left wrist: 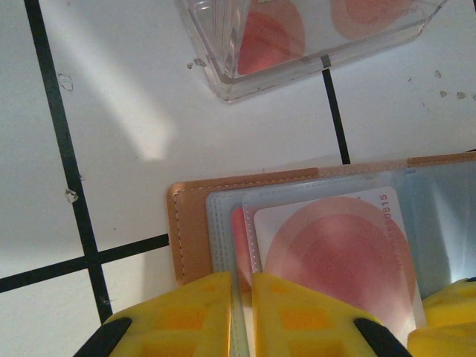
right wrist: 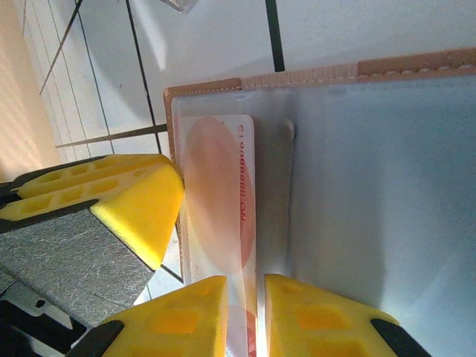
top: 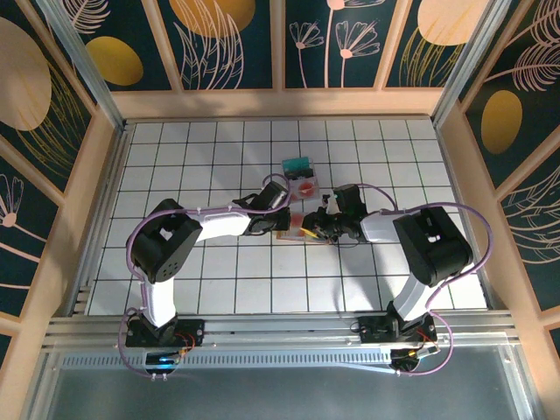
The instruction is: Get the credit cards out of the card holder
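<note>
The tan card holder (top: 290, 229) lies open on the white tiles between my two grippers. In the left wrist view its tan edge (left wrist: 190, 223) frames clear sleeves over a white credit card with a pink-red spot (left wrist: 335, 253). My left gripper (left wrist: 242, 316) is part open at the near edge of the holder's sleeves. My right gripper (right wrist: 245, 316) is part open over the end of a red-spotted card (right wrist: 219, 193), which lies in the holder with its printed face showing. From above, the left gripper (top: 278, 219) and the right gripper (top: 313, 229) nearly meet.
A clear plastic tray (top: 308, 185) holding a red-spotted card sits just beyond the holder; its corner (left wrist: 223, 74) is close in the left wrist view. Something teal lies in the far end of the tray. Wooden walls ring the tiled floor.
</note>
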Available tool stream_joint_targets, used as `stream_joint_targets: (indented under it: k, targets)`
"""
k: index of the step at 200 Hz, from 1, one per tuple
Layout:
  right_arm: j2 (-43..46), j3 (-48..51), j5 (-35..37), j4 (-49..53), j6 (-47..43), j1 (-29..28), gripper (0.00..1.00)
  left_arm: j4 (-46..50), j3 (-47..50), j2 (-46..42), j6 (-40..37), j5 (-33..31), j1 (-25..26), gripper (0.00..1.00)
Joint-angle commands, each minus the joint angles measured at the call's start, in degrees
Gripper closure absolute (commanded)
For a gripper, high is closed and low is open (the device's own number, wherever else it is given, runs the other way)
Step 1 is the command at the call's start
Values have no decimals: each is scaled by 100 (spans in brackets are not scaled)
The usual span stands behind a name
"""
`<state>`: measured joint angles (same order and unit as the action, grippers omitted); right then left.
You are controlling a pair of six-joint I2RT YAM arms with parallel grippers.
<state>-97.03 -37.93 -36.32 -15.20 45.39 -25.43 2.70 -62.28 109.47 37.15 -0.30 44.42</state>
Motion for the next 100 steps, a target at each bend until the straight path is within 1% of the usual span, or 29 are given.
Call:
stream_joint_targets:
  k: [1, 25, 55, 75, 100]
  targets:
    - [77, -110, -254, -599, 146, 53, 80, 495, 239, 125, 47, 214, 39, 86]
    - [-36, -91, -332, -877, 268, 64, 80, 490, 238, 114, 35, 253, 37, 85]
    - [-202, -90, -436, -1194, 397, 64, 79, 453, 260, 69, 19, 287, 37, 82]
    - [-309, -100, -464, -1364, 468, 65, 77, 418, 276, 42, 4, 302, 36, 77]
    - [-477, -124, -551, -1645, 591, 68, 77, 390, 278, 26, 28, 320, 32, 73]
